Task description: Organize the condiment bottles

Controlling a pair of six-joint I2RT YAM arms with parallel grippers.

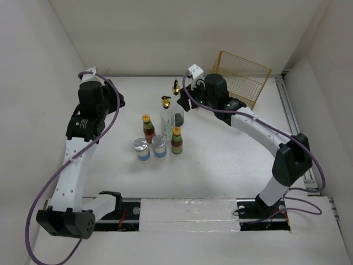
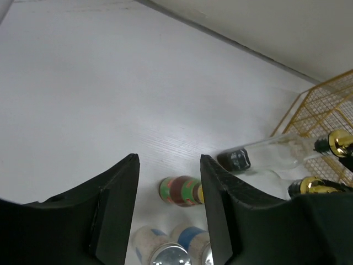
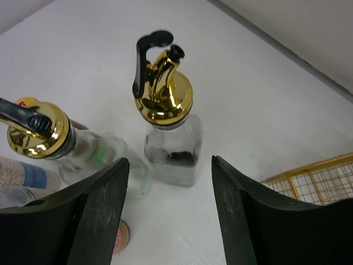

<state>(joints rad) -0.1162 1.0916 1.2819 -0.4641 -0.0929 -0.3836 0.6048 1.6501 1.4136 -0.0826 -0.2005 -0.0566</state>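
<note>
The left gripper (image 2: pixel 168 161) and right gripper (image 3: pixel 169 182) are seen parted, empty. The rear gold-spouted glass bottle (image 3: pixel 170 152) could be toppled if clipped by a descending finger.

Six condiment bottles (image 1: pixel 176 141) together at centre, yellow wire rack (image 1: pixel 241 77) back right

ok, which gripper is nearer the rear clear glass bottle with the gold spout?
Right. Right gripper is close beside the glass bottle; left gripper sits well off to its left.

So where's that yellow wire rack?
In the overhead view, the yellow wire rack stands in the far right corner of the table, behind the right arm, right of the gold-spouted glass bottles.
</note>
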